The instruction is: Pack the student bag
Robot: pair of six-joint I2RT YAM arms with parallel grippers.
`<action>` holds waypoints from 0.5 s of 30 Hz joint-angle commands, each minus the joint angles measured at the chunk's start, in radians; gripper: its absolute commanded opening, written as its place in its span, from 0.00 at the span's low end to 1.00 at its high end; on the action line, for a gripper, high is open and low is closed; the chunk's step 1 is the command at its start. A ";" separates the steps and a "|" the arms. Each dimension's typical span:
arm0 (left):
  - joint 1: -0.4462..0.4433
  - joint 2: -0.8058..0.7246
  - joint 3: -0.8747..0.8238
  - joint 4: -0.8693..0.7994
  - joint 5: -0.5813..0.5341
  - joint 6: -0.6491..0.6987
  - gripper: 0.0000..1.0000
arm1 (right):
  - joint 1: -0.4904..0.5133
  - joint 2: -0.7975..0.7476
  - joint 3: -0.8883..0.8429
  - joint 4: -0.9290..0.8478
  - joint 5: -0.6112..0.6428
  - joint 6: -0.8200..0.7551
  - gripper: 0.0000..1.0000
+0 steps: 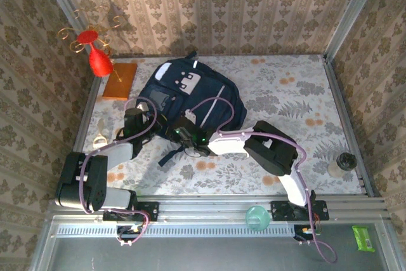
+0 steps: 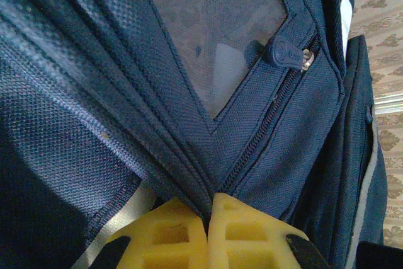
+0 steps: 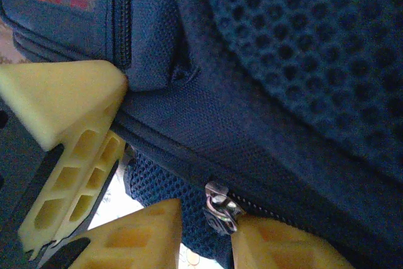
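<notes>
The student bag (image 1: pixel 190 90), a dark navy backpack with a grey-white patch, lies mid-table. My left gripper (image 2: pixel 209 209) is at its left side (image 1: pixel 134 122), shut on a bunched fold of navy fabric beside a zipper; a rubber zipper pull (image 2: pixel 286 53) sits higher up. My right gripper (image 3: pixel 208 218) is at the bag's near edge (image 1: pixel 185 134), below a zipper seam. Its jaws stand apart with mesh fabric behind the gap. A metal zipper slider (image 3: pixel 220 206) rests against the tip of the right-hand finger (image 3: pixel 283 247). The left gripper's yellow finger (image 3: pixel 63 105) presses the bag nearby.
A red vase with gold wire (image 1: pixel 98 58) and an orange-brown book (image 1: pixel 119 79) sit at the back left. A pale small object (image 1: pixel 98 139) lies left of the bag, and a dark jar (image 1: pixel 346 162) stands at the right edge. On the front rail are a teal cup (image 1: pixel 257 217) and a green packet (image 1: pixel 363 236).
</notes>
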 commanded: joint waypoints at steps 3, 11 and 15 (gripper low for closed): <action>-0.010 -0.024 -0.026 -0.010 0.026 0.014 0.00 | 0.011 0.046 -0.013 0.030 0.125 0.037 0.29; -0.010 -0.022 -0.024 -0.007 0.024 0.014 0.00 | 0.018 0.007 -0.067 0.078 0.176 0.008 0.16; -0.010 -0.022 -0.025 -0.011 0.017 0.020 0.00 | 0.024 -0.026 -0.098 0.088 0.175 -0.002 0.10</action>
